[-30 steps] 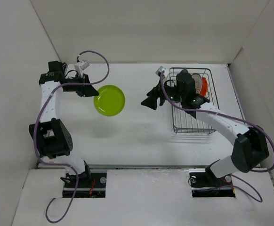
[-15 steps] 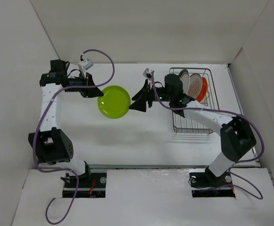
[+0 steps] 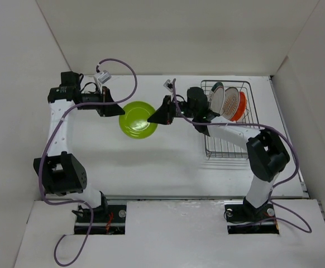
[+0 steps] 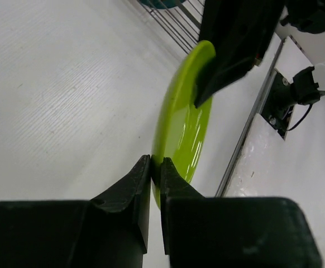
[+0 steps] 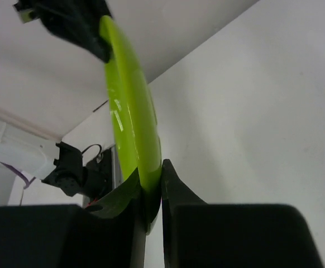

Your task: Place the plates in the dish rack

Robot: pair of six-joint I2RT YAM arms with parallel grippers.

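Currently lime-green plate (image 3: 138, 119) sits btwn both: left gripper (image 3: 120, 110) clamped on one rim, right gripper (image 3: 152, 119) clamped opp.

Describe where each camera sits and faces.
Top external: above and behind, facing down on the table, dish rack, left arm, right arm.
Left wrist: along the left end effector, pinching the lime-green plate, toward the dish rack.
Right wrist: along the right end effector, on the opposite rim.
Shared: both wrist views show the lime-green plate.
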